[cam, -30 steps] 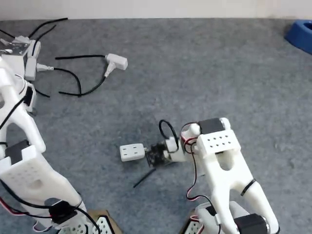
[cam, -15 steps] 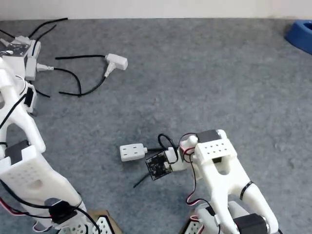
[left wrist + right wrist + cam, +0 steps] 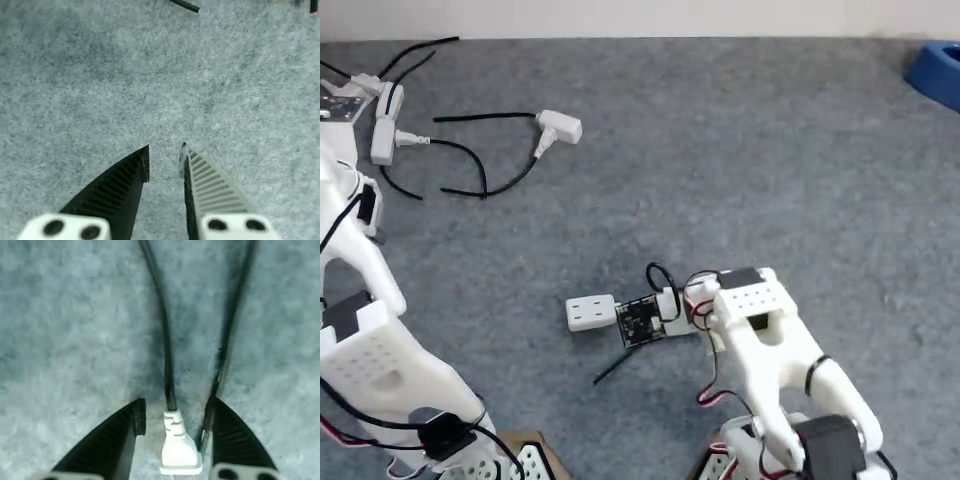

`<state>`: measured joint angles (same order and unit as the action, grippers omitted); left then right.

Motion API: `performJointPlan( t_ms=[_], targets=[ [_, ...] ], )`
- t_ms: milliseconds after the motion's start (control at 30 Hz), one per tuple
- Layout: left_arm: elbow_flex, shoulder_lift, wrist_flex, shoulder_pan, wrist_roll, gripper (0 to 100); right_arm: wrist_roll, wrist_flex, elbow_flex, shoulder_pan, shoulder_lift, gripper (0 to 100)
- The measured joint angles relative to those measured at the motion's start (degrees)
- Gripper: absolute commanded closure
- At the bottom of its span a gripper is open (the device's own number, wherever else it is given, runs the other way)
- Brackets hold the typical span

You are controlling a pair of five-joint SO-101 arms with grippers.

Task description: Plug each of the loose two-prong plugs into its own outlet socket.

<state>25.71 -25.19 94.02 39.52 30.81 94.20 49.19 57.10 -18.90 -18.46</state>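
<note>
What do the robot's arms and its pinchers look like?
Both arms are white plastic, the left arm and right arm each with a panel of little round holes, black motor blocks and red, black and white wires. The left gripper has one black and one white ribbed finger; the right gripper has two black ones.

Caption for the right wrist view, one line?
Right gripper straddles a white plug and its black cord on grey carpet.
</note>
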Motion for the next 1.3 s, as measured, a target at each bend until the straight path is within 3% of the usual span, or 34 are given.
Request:
performJointPlan(
  t_ms=[167,900,1300],
  targets=[
    [0.00,0.00,0.00,1.49,0.09,88,-0.35,-0.35,-2.64,-0.09,6.68,80.3],
    [0.00,0.00,0.00,1.76,0.00,88,-0.53,0.09,-2.81,5.45,5.63,80.3],
    [0.00,0.00,0.00,1.76,0.00,88,-2.20,8.26,-2.55,2.73,4.40,80.3]
  ],
)
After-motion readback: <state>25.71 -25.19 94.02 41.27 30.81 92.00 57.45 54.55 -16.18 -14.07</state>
